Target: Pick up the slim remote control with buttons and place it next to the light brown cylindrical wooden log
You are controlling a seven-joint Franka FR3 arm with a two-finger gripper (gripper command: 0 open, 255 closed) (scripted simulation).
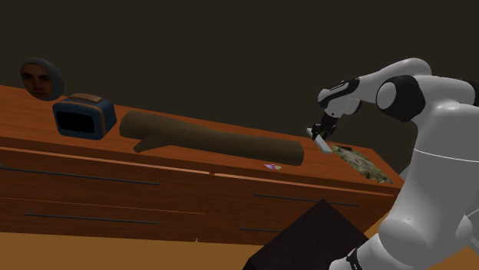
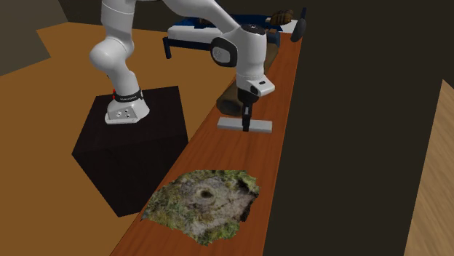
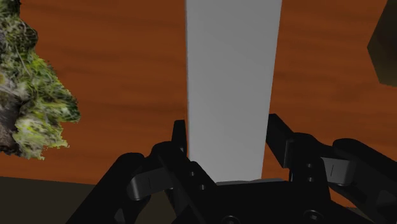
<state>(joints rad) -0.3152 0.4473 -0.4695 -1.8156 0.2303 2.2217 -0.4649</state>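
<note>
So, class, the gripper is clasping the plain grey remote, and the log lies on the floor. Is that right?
Not quite: the log lies on the wooden dresser top, not the floor, as the shoulder view shows. The gripper does clasp the plain grey remote.

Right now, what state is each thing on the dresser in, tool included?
grey remote: clasped in the tool
tool: shut on the grey remote
log: lying on its side
mossy clump: lying flat
blue box: standing upright
</note>
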